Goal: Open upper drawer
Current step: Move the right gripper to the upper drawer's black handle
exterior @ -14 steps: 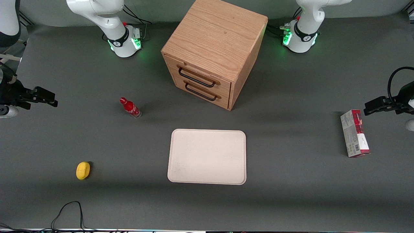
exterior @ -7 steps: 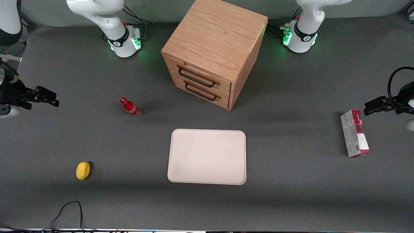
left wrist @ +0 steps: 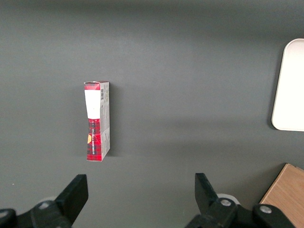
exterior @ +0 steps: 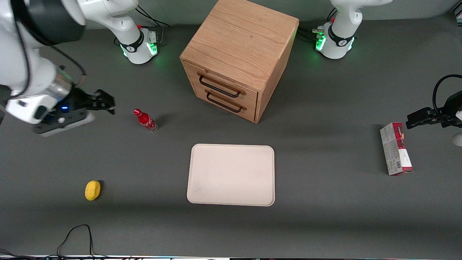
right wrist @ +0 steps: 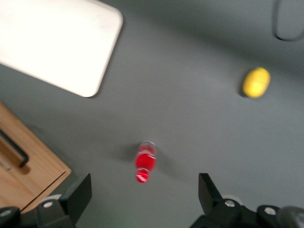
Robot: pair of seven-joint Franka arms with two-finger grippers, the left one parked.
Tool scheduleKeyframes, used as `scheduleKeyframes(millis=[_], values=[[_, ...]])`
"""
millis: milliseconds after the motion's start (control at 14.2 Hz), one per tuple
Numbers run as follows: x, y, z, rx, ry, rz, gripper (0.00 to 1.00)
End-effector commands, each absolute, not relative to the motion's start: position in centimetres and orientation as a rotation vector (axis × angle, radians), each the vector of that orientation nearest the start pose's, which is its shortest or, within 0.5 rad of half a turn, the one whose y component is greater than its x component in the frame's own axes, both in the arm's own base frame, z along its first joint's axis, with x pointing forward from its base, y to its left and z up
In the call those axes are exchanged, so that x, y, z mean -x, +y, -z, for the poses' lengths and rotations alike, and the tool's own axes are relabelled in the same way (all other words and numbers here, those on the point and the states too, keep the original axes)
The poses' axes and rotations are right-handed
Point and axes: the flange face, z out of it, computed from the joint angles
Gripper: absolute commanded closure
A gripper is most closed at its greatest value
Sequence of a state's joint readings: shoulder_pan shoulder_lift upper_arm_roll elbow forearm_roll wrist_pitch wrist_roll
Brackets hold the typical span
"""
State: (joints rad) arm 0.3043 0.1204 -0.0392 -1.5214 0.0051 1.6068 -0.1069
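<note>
Upper drawer (exterior: 221,86) sits shut in the wooden cabinet (exterior: 241,43) at top centre of the front view, above the lower drawer (exterior: 225,102). At mid-left, the gripper (exterior: 108,102) hangs near a red bottle (exterior: 145,120), fingers spread wide, holding nothing.

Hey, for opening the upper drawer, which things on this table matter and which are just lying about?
Part of the job:
- upper drawer, shut, of the wooden cabinet
- right arm's hand, open, above the table near the red bottle

Just lying about:
- lower drawer
- red bottle
- yellow lemon-like object
- cream tray
- red and white box
</note>
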Motion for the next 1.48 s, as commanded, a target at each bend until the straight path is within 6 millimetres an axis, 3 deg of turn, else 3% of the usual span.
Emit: scheduleKeyframes(millis=[0,212,494,706,847,1412], values=[[-57.0,22.5,-57.3,3.032,-0.718,-0.089,0.00],[-54.4,30.1,-55.4,2.991,-0.910,-0.133,0.00],[-51.0,37.1,-53.6,2.939,-1.094,-0.167,0.00],[-48.3,41.6,-53.7,2.908,-1.181,-0.148,0.00],[-46.8,43.3,-53.6,2.891,-1.228,-0.146,0.00],[-46.1,43.9,-53.5,2.721,-1.205,-0.212,0.00]])
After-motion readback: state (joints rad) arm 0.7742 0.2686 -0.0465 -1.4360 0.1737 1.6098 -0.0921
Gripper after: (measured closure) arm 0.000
